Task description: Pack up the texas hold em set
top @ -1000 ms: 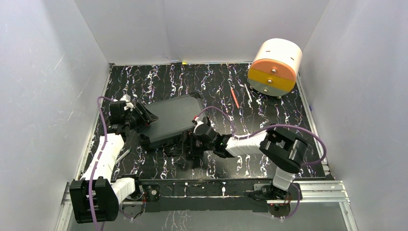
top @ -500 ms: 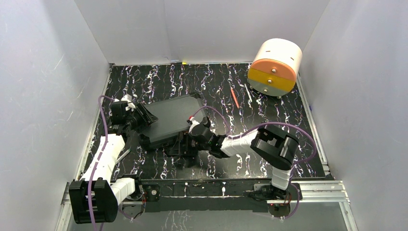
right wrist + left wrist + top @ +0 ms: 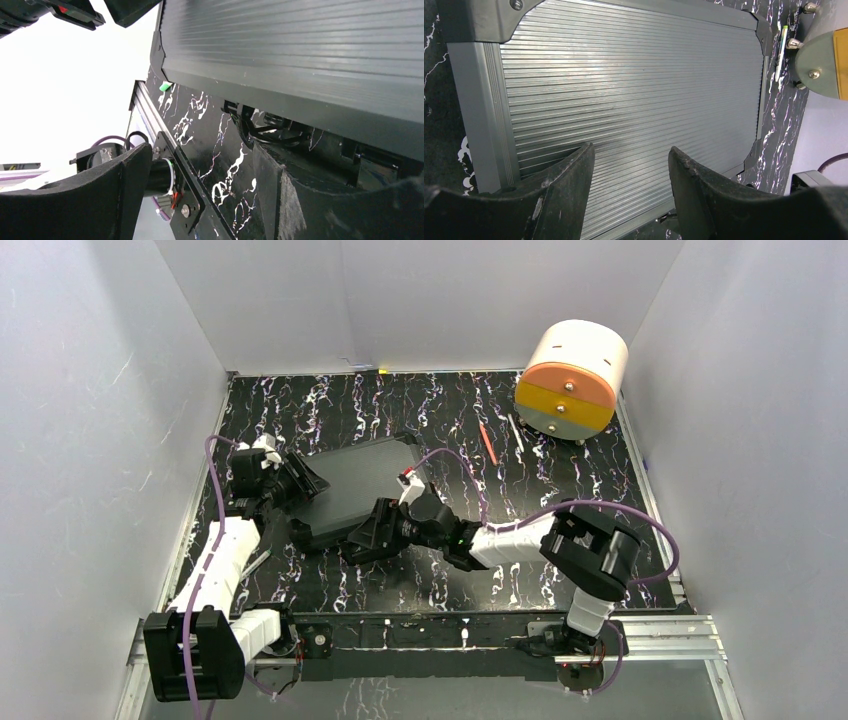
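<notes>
The texas hold em set shows as a black ribbed hard case (image 3: 360,478) lying slantwise on the marbled table, lid down. My left gripper (image 3: 305,483) is at its left end. In the left wrist view the gripper (image 3: 631,150) stands open over the ribbed lid (image 3: 624,75), with nothing between the fingers. My right gripper (image 3: 372,530) is raised at the case's front edge. It (image 3: 202,150) is open in the right wrist view, with the right finger (image 3: 280,190) just below the case's front rim (image 3: 300,95) and a black fitting (image 3: 255,122). What the case holds is hidden.
A big white-and-orange cylinder (image 3: 572,380) stands at the back right. An orange pen (image 3: 487,443) and a white pen (image 3: 517,432) lie to the left of it. White walls close in the table on three sides. The arm bases and a rail (image 3: 450,625) line the near edge.
My right gripper has risen at the case's front edge and its jaws have narrowed a little. The left arm has barely moved.
</notes>
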`<action>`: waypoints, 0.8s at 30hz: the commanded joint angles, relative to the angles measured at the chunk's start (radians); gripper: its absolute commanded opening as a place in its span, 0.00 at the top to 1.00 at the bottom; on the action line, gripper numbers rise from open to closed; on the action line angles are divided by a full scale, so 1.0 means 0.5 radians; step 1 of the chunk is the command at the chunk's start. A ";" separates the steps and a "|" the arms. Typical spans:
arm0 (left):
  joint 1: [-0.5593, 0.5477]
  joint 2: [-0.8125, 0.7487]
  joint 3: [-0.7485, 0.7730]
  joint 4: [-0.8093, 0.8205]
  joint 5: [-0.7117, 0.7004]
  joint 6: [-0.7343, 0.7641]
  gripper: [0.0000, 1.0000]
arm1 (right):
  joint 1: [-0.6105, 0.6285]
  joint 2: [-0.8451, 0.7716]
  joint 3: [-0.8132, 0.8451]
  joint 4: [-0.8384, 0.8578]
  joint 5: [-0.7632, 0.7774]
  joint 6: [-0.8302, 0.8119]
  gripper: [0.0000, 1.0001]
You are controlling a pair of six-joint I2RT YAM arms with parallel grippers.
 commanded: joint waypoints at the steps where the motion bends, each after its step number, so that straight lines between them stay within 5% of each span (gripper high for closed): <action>1: 0.003 0.110 -0.134 -0.301 -0.131 0.078 0.43 | -0.001 -0.026 0.062 0.171 0.132 -0.062 0.18; 16: 0.003 0.054 -0.047 -0.376 -0.164 0.112 0.43 | -0.015 0.045 0.304 -0.252 0.417 -0.246 0.19; 24: 0.004 -0.010 0.246 -0.526 -0.193 0.200 0.35 | -0.002 -0.326 0.203 -0.437 0.299 -0.379 0.29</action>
